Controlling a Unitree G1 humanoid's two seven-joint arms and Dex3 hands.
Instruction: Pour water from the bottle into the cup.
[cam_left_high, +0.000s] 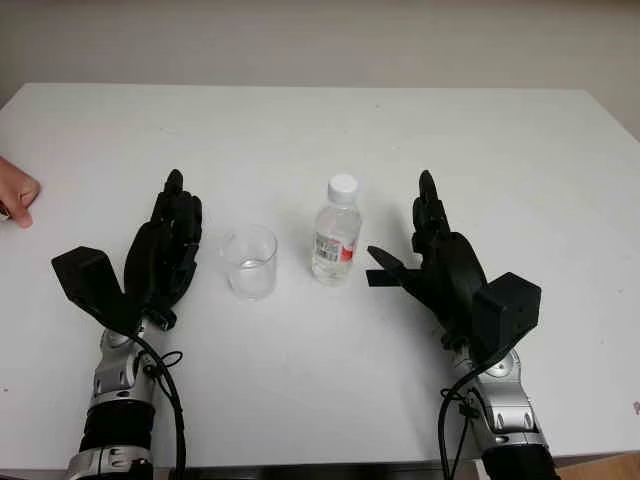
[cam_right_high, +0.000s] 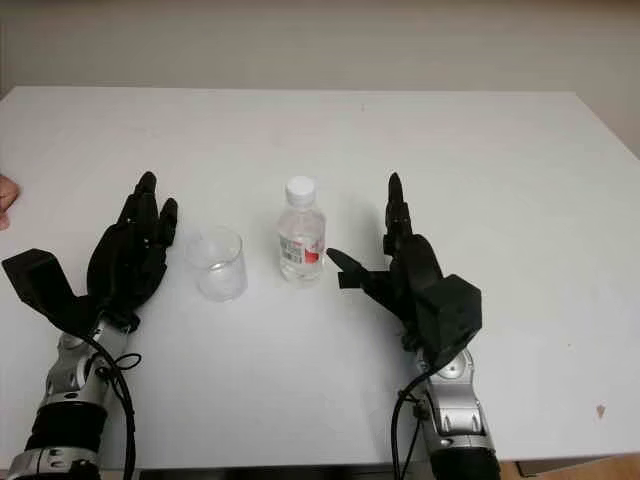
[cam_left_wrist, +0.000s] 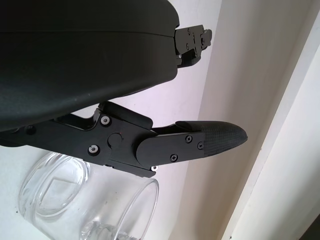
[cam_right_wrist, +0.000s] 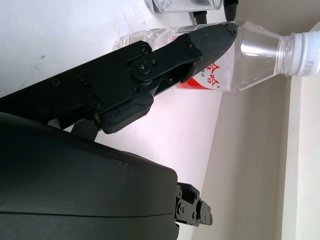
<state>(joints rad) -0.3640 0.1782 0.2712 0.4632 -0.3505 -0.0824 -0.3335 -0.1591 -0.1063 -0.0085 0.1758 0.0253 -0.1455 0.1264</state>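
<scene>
The bottle (cam_left_high: 336, 232) stands upright at the centre of the frame, white cap on, with the empty cup (cam_left_high: 249, 261) just to its left, the two apart. As I judge it, I'm at the very start: nothing is grasped yet, so next I need to bring my right hand (cam_left_high: 432, 262) leftward and close around the bottle. That hand sits just right of the bottle, open and holding nothing, thumb pointing at the label. My left hand (cam_left_high: 166, 247) waits open beside the cup on the white table (cam_left_high: 320, 130).
</scene>
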